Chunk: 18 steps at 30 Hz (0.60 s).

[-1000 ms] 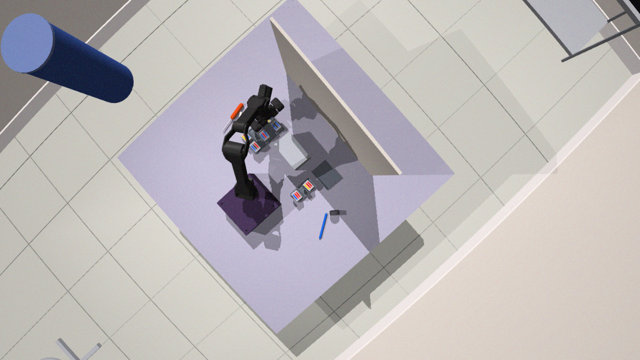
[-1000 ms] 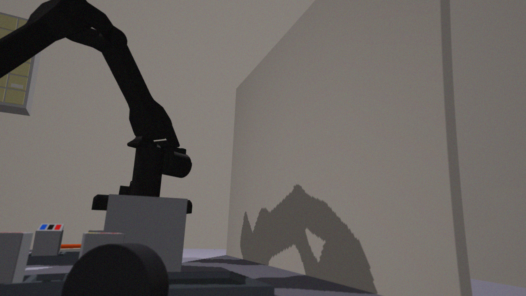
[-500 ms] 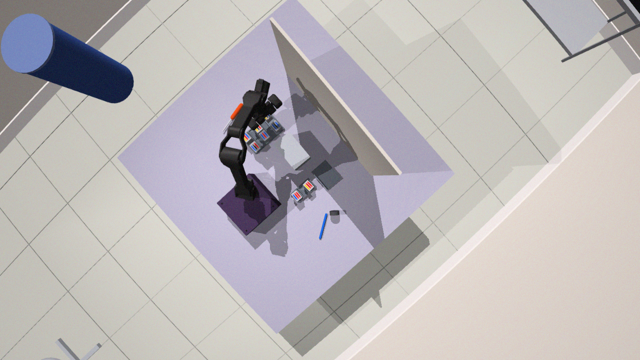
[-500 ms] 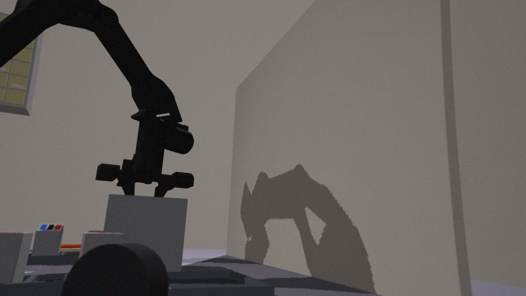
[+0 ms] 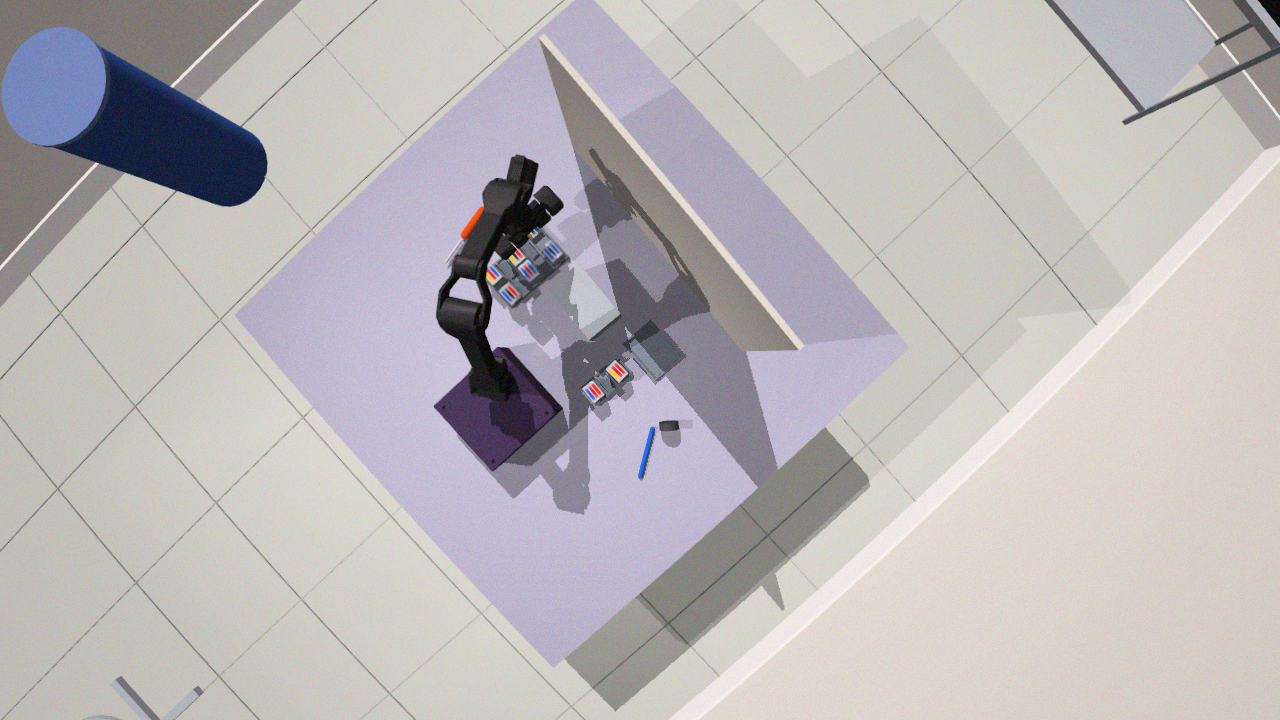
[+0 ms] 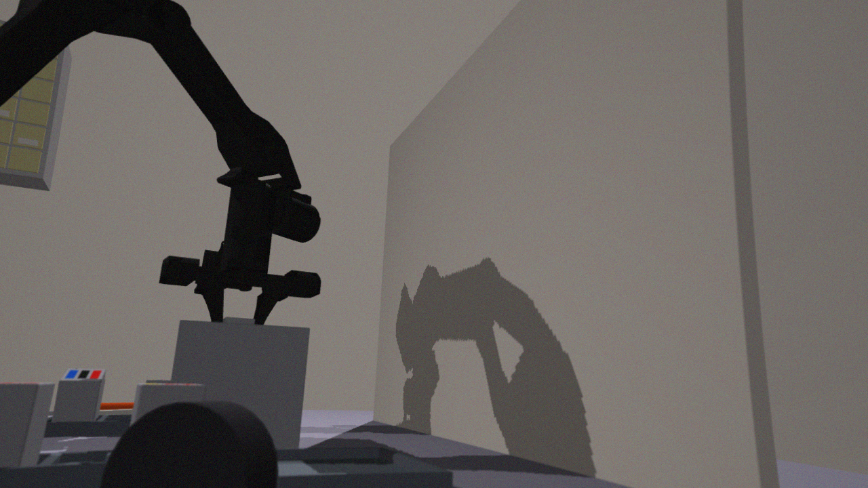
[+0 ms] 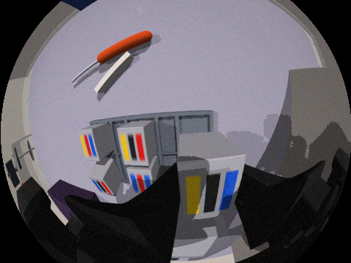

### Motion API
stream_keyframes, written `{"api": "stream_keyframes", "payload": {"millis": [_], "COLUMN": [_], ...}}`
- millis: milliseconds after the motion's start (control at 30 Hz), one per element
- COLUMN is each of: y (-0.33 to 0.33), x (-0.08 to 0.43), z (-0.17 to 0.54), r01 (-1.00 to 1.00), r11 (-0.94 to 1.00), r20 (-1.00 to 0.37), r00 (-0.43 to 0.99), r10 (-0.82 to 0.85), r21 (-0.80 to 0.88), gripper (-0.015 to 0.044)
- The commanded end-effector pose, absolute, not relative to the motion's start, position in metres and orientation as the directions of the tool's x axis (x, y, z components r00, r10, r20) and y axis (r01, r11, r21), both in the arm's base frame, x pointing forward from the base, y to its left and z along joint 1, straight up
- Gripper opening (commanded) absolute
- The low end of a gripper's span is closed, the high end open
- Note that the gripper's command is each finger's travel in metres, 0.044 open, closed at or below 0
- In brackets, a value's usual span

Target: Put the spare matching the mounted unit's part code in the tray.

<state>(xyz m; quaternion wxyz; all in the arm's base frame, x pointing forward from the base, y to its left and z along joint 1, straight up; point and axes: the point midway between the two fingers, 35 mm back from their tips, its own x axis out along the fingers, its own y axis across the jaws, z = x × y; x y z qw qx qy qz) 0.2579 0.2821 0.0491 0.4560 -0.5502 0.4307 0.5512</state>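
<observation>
My gripper (image 5: 529, 231) (image 6: 238, 320) (image 7: 202, 166) is shut on a pale grey spare (image 6: 239, 319) (image 7: 217, 215) with yellow, black and blue stripes, held above the rack (image 7: 168, 113). Left in the rack are a yellow-red-blue spare (image 7: 104, 140), a yellow-black-red one (image 7: 146, 139), a blue-black-red one (image 7: 110, 175) and a blue-red-blue one (image 5: 527, 269) (image 7: 140, 172). Another (image 5: 552, 250) is hidden from the wrist view. The dark grey tray (image 5: 664, 358) (image 6: 424, 478) lies beyond a tall grey box (image 5: 590, 300) (image 6: 243, 376), possibly the mounted unit. No back code shows.
Two striped blocks (image 5: 593, 391) (image 5: 616, 370) stand beside the tray. A tall panel (image 5: 662, 197) (image 6: 576, 181) rises behind it. A black round piece (image 5: 668, 426) (image 6: 188, 449) and blue pen (image 5: 646, 453) lie nearby. An orange-handled tool (image 5: 471, 222) (image 7: 126, 45) and white bar (image 7: 113, 73) lie beyond the rack.
</observation>
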Motion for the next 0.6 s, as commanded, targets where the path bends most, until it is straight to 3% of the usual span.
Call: {"api": "stream_keyframes", "payload": {"millis": [0,567], "y": [0.283,0.289], "x": [0.259,0.258], "z": [0.053,0.119], "r01": [-0.976,-0.976], "r11": [-0.216,-0.216], "r20": [-0.999,-0.999], "r00": [0.032,0.031], "r10": [0.031,0.032], "r21": [-0.038,-0.037], "gripper": [0.0000,0.0000]}}
